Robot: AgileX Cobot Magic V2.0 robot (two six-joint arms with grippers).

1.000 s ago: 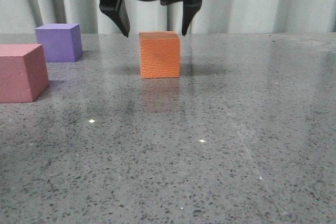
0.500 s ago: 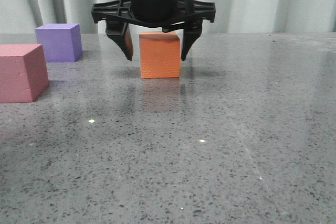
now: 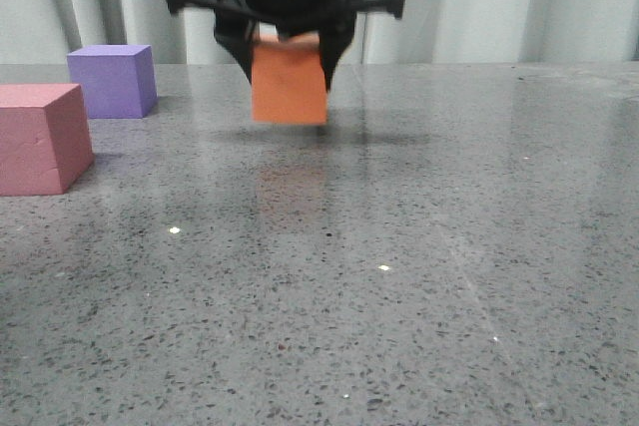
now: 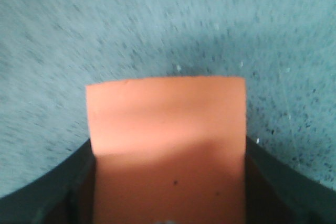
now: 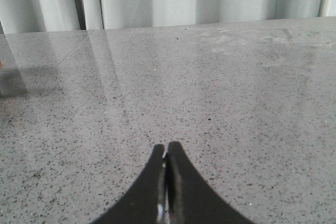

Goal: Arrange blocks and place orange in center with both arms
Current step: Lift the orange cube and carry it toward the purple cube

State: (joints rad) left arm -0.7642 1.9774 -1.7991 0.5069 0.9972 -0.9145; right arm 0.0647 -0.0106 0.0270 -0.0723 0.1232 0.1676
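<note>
The orange cube [image 3: 290, 87] hangs a little above the table, lifted off its shadow, with my left gripper [image 3: 288, 57] shut on its two sides. In the left wrist view the orange cube [image 4: 167, 150] fills the space between the black fingers [image 4: 63, 187]. The purple cube [image 3: 112, 80] sits at the far left, and the pink-red cube [image 3: 40, 137] stands nearer, at the left edge. My right gripper [image 5: 166, 153] is shut with nothing in it, over bare table; it does not show in the front view.
The grey speckled table [image 3: 399, 246] runs back to a pale corrugated wall [image 3: 499, 2]. Only the two cubes at the left stand on it.
My left gripper came down around the orange cube, shut on it and lifted it slightly, shifting it a bit to the left. The purple and pink-red cubes have not moved.
</note>
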